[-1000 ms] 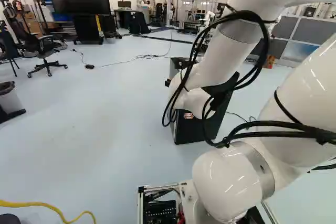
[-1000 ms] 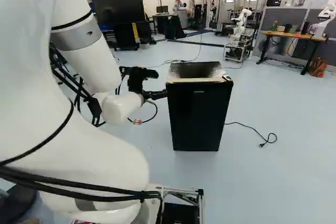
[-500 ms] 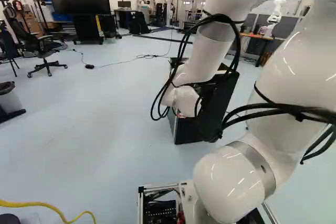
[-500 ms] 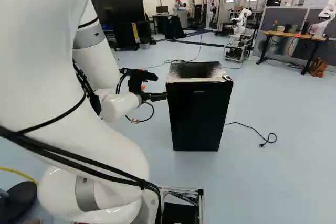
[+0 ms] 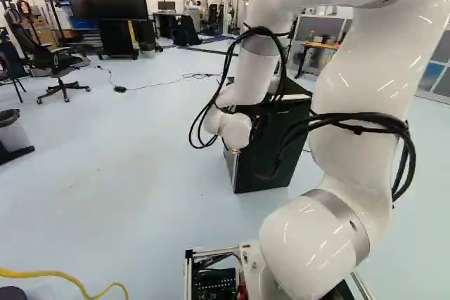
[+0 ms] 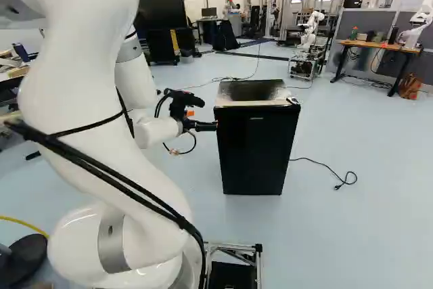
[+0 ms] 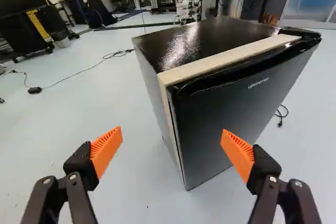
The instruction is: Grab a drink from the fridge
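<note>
Hangs near a boxy, glossy-topped black mini fridge (image 7: 226, 114). Holds ribbed orange pads (image 7: 106, 148) wide apart on the gripper (image 6: 215, 126).

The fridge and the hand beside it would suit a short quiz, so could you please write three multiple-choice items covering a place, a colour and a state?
1. In the right base view, where is the black plug relative to the fridge?
A) left
B) on top
C) right

2. What colour are the pads of the hand?
A) green
B) orange
C) white

3. How is the hand?
A) open
B) shut on a can
C) shut, empty

Key:
1 C: it lies past the fridge's right side.
2 B: both show orange in the wrist view.
3 A: its fingers stand wide apart there.
</note>
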Robot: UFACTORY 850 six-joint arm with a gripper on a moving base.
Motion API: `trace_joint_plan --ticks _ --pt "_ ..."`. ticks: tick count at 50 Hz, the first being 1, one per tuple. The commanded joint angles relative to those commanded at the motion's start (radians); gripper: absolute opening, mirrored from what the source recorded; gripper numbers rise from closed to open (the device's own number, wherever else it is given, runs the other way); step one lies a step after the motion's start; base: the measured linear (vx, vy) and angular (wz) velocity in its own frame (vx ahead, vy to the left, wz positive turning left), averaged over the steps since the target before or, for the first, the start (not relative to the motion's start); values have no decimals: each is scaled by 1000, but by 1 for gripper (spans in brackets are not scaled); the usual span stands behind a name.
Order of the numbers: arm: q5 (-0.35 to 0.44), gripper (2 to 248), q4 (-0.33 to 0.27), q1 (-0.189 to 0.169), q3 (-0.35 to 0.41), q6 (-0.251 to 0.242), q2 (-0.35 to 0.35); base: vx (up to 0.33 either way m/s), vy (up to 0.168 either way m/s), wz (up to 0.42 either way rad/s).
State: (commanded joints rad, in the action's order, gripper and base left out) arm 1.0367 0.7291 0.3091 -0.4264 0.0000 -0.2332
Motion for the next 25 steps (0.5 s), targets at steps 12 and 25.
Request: trace_joint_plan --ticks 12,25 --pt "12 247 97 16 -61 0 -51 0 0 0" --pt "23 247 193 25 -98 0 -80 0 0 0"
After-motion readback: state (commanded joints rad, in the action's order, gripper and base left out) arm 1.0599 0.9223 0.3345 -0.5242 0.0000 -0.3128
